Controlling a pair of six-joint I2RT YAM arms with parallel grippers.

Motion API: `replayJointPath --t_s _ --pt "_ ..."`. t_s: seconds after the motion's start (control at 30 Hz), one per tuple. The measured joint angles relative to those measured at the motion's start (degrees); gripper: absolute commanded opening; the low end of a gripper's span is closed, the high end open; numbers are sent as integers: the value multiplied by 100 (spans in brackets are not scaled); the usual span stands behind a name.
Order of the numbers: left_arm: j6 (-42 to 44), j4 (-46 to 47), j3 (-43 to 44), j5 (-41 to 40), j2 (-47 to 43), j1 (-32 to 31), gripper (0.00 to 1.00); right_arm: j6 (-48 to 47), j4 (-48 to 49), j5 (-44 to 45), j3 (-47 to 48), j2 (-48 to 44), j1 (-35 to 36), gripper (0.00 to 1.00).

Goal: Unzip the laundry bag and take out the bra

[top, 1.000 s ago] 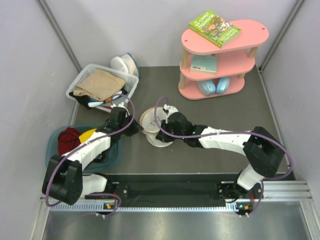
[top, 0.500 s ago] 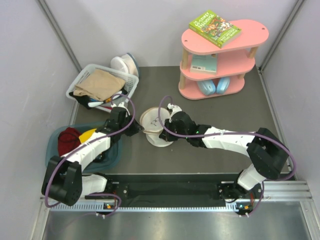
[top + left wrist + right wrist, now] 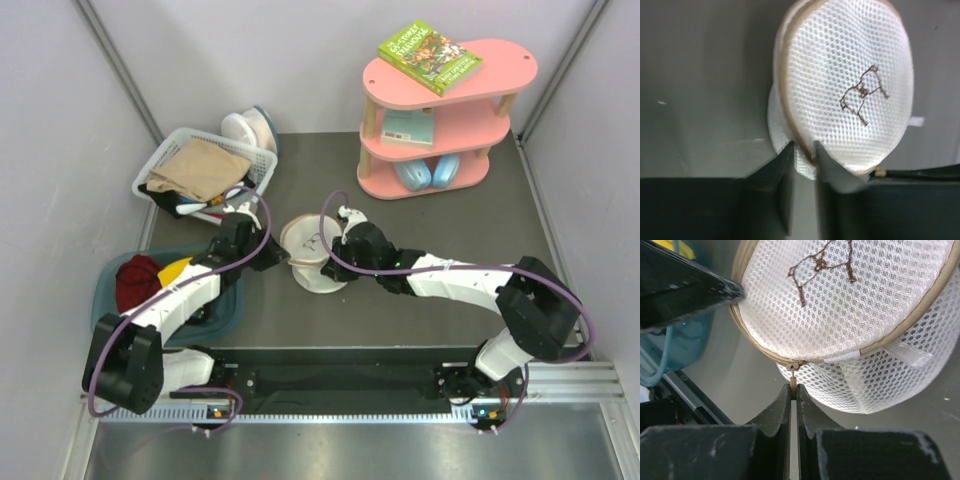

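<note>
The laundry bag (image 3: 306, 256) is a round cream-white mesh pouch with a tan zipper rim, lying mid-table between both arms. In the left wrist view its domed face (image 3: 850, 95) carries a small dark mark. My left gripper (image 3: 803, 155) is slightly open at the mesh edge at the rim, and it reaches the bag's left side (image 3: 279, 258). My right gripper (image 3: 793, 389) is shut on the tan zipper pull hanging from the rim (image 3: 765, 352), on the bag's right side (image 3: 333, 260). The bag (image 3: 850, 315) fills that view. The bra is hidden.
A white slatted basket (image 3: 160, 168) with tan cloth stands at the back left, with round white items (image 3: 250, 128) behind it. A blue tub (image 3: 106, 290) holding red cloth sits at the left. A pink shelf (image 3: 505, 62) with a book and headphones stands at the back right.
My right wrist has shifted a little to the right beside the bag, still gripping the zipper pull. The left arm has barely moved.
</note>
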Motion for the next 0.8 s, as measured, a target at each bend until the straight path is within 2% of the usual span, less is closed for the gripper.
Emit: replayJointPath --t_s 0.1,0.3,0.43,0.53,0.67,0.8 --pt "118 -46 4 -61 -129 39 60 -140 -131 37 -42 -50 -35 0" --pt "136 -39 13 -286 -376 81 63 -553 -621 118 -299 -310 -111 0" --pt "131 20 26 -330 -328 83 60 -879 -942 140 -529 -669 -116 0" --pt "114 79 116 -221 -68 90 55 -1084 -1123 160 -636 -909 -118 0" --pt "33 221 131 20 186 94 37 -1231 -1261 184 -649 -1040 -118 0" --pt "11 365 129 251 238 94 37 -1298 -1346 203 -688 -1047 -118 0"
